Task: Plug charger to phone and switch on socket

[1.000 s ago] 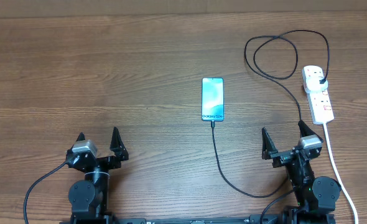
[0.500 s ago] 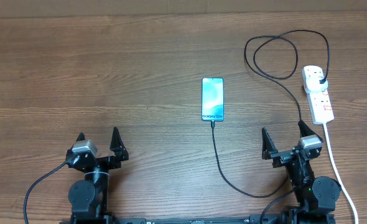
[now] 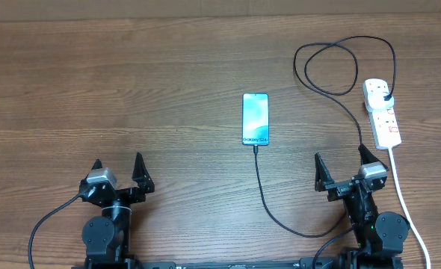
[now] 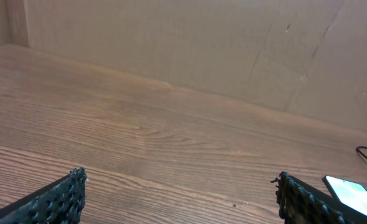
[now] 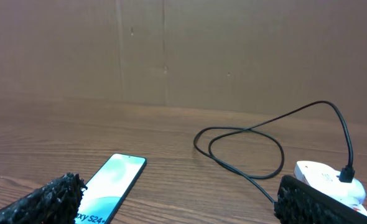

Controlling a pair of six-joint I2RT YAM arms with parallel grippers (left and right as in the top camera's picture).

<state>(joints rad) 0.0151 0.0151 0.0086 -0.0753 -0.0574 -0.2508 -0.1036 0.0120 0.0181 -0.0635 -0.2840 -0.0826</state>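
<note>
Viewing from overhead, the phone (image 3: pixel 256 119) lies flat on the table (image 3: pixel 131 75), screen up, just right of frame centre. The charger (image 3: pixel 259 179) meets the phone's lower edge, sweeps to lower right, loops at upper right and ends with its plug in the socket (image 3: pixel 383 113) at the right edge. The left gripper (image 3: pixel 117 161) at lower left and the right gripper (image 3: pixel 340 158) at lower right both stand with jaws spread, holding nothing.

Left wrist view: the left gripper (image 4: pixel 180 180) is spread wide over bare wood, with the phone (image 4: pixel 351 191) at the lower right corner.

Right wrist view: the right gripper (image 5: pixel 177 186) is spread. The phone (image 5: pixel 112 186) sits lower left, the charger (image 5: pixel 246 134) loops at centre right, and the socket (image 5: pixel 329 180) sits lower right.
</note>
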